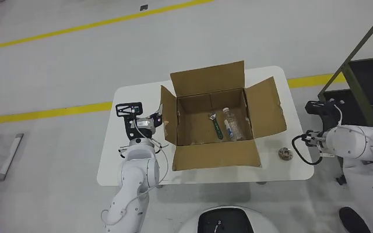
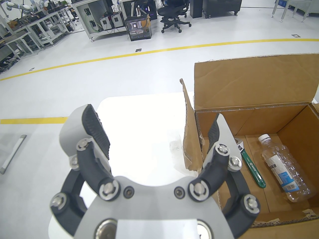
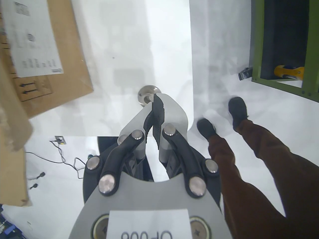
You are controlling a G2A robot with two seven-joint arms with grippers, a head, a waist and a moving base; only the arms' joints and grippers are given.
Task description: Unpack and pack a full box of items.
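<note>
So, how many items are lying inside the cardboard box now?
2: a green-handled wrench on the box floor, and a clear plastic bottle right beside it. The near wall may hide others.

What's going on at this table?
Nothing is held right now. An open cardboard box sits on the table with a green-handled wrench and a clear bottle lying inside. The left tool is open beside the box's side flap; the right tool is shut and empty near a small metal part on the table.

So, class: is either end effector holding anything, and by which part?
Nothing is held. The left end effector is open and empty; the right end effector is shut on nothing.
</note>
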